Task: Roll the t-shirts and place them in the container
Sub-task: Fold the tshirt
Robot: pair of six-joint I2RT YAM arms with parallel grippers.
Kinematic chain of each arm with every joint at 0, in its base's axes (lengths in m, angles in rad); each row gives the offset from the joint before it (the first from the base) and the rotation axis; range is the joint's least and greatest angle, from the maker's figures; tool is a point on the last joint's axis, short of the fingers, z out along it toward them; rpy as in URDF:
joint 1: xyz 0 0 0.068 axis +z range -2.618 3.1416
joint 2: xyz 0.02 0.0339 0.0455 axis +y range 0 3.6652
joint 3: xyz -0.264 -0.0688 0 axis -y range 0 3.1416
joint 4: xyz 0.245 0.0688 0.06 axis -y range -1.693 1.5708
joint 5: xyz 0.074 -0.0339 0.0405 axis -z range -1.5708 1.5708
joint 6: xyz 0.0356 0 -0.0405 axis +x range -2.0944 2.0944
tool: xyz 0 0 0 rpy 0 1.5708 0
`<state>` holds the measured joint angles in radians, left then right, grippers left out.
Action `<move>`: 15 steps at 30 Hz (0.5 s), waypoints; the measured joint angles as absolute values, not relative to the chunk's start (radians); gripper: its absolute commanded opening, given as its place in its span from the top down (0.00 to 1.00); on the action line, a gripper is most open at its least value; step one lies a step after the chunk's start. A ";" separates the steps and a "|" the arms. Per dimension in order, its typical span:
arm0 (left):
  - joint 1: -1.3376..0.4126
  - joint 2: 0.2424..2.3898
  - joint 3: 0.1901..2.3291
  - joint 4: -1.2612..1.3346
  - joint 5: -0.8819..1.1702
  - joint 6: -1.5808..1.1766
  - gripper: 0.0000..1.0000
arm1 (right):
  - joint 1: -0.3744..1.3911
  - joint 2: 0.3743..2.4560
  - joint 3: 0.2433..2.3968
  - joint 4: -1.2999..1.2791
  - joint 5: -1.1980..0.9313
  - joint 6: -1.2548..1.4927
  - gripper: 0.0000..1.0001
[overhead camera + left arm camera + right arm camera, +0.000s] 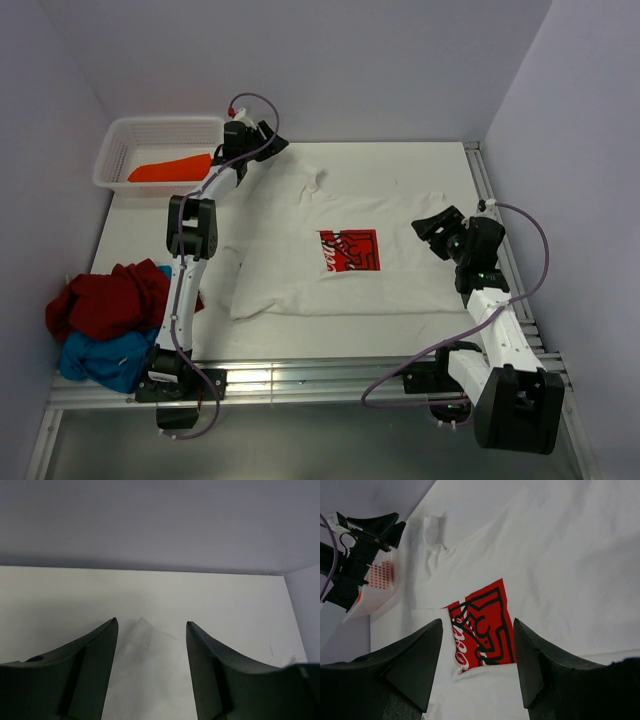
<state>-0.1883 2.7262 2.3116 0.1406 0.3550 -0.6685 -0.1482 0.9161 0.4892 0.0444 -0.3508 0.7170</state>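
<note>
Two pincers gape empty, left pincer (151, 621) near the basket (110, 158), right pincer (477, 621) above the white tee (400, 272).

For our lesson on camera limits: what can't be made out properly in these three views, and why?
Top view: blue t-shirt mostly buried under red t-shirt.
Top view: orange t-shirt partly hidden by basket wall.
Left wrist view: only a tip of white t-shirt shows between left end effector's fingers; the rest is cut off.

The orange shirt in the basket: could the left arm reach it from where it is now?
Probably yes. The left gripper is open just beside the white mesh basket, whose top is open, and nothing covers the orange t-shirt.
</note>
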 measured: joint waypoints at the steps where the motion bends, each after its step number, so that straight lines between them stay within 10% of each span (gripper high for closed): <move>1: -0.189 2.728 2.312 0.142 0.355 -0.676 0.43 | -0.148 0.924 0.491 0.044 -0.353 0.717 0.35; 15: -0.188 2.808 2.373 0.109 0.378 -0.839 0.54 | -0.148 0.941 0.493 0.039 -0.367 0.717 0.36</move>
<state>-0.1883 2.8082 2.3726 0.1089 0.3782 -0.8391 -0.1482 0.9405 0.4927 0.0387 -0.3672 0.7170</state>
